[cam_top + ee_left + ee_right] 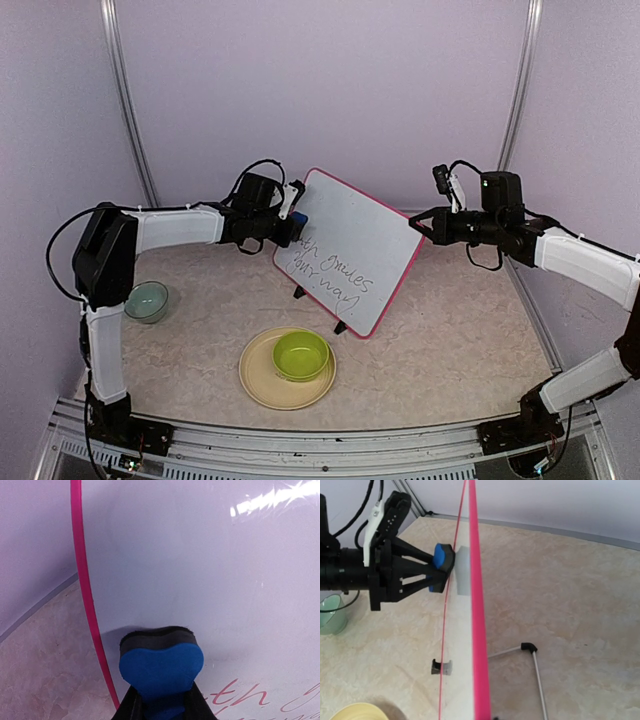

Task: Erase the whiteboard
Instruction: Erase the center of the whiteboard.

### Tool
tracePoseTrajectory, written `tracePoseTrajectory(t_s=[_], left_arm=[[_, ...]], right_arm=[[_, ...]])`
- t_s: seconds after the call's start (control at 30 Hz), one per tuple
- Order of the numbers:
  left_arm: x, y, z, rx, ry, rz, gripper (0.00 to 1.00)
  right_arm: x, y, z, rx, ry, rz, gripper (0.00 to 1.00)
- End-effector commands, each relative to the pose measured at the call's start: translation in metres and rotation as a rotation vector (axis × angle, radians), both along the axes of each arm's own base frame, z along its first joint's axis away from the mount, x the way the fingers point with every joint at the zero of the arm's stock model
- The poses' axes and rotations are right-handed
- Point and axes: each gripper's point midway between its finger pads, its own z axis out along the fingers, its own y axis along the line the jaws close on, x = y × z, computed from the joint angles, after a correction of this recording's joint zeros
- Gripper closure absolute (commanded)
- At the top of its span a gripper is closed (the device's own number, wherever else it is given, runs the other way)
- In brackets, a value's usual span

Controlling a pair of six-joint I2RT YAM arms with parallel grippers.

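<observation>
The whiteboard [350, 240] stands tilted near the middle of the desk [460, 340] on two small black feet [298, 293], with its pink frame [80, 570] running round all four rounded edges. The left tool [292, 222] comes in from 10 o'clock of the board with its jaws closed on a blue eraser [161, 667]. The eraser's dark felt face presses flat on the white surface just inside the upper left edge. The pink rim is just beside it at 9 o'clock, and wide unmarked board stretches away toward 12 and 2 o'clock. Dark handwriting [330, 268] fills the lower left part of the board, below the eraser at about 5 o'clock from it. The right tool [420, 226] meets the board's right corner at 3 o'clock. Its jaws are closed down tight and appear to pinch the frame there, and from its wrist the board shows edge-on as a thin pink line [477, 630]. Behind the board a wire leg [536, 670] props it on the desk. A green bowl [301, 354] sits in a yellow plate [262, 385] at 6 o'clock, with a strip of bare desk between the plate and the feet. A glass bowl [147, 300] sits well apart at 8 o'clock beside the left arm. Bare marbled desk spreads at 4 o'clock of the board.
</observation>
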Motion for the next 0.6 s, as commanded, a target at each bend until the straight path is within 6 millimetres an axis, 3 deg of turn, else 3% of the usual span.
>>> tracePoseTrajectory(t_s=[0.0,0.3,0.47,0.57], left_arm=[[-0.017,0.0,-0.037,0.028,0.14,-0.096,1.0],[-0.04,0.025,-0.09,0.084,0.26,-0.062,1.0],[-0.048,0.03,-0.106,0.081,0.295,-0.06,1.0],[-0.046,0.031,-0.105,0.063,0.298,-0.062,1.0]], right_arm=[[-0.015,0.016,-0.004,-0.018,-0.02,0.123,1.0],[-0.014,0.018,-0.005,-0.018,-0.017,0.128,1.0],[-0.015,0.018,-0.005,-0.017,-0.016,0.131,1.0],[-0.015,0.018,-0.004,-0.017,-0.018,0.13,1.0]])
